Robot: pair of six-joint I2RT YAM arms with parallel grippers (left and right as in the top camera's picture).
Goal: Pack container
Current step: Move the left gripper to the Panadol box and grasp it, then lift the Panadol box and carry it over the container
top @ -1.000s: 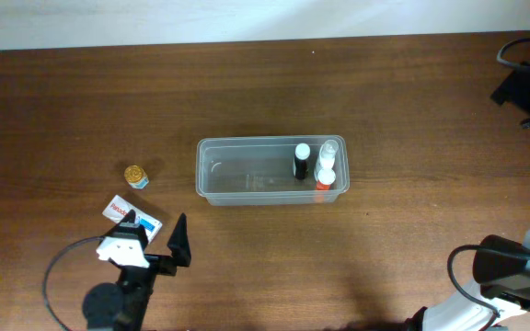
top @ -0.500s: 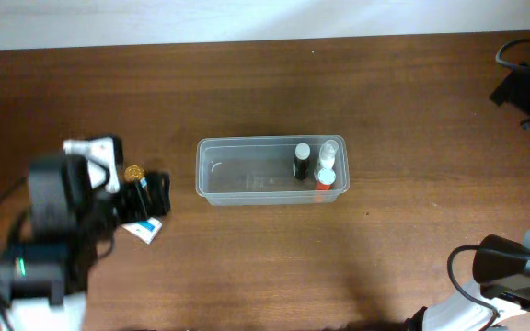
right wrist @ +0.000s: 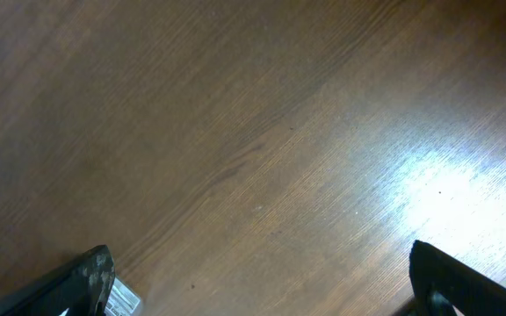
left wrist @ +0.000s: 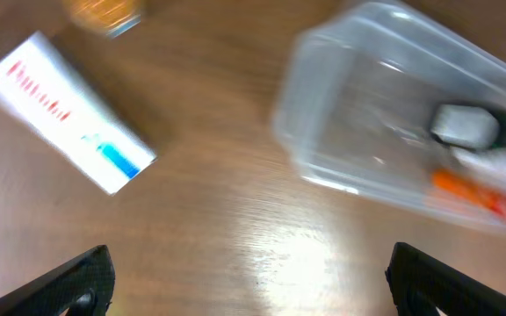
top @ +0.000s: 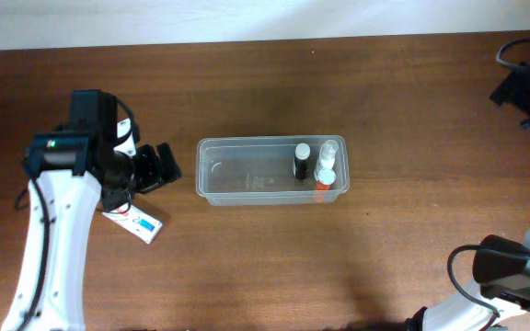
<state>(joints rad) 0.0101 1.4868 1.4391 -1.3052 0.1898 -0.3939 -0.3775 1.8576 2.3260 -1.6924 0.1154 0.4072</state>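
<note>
Left gripper point(top: 166, 164): fingers spread wide, nothing between them. It hangs above the table point(top: 385, 239).

Container point(top: 247, 173): just beyond the fingertips, apart from them. Its long axis runs roughly along the gap between the fingers. In the left wrist view it sits ahead and off toward the right finger. Three small bottles point(top: 316, 164) stand at its far end; the near end is bare.

Loose items: a white tube point(left wrist: 68, 123) lies ahead of the left finger, its long axis slanted across the gap — not square to it. A gold-lidded jar point(left wrist: 104, 10) shows past the tube, blurred.

Right gripper point(right wrist: 257, 263): fingers wide, empty, only wood below, well apart from everything.

Judgement: the left arm is nearer for both loose items.
</note>
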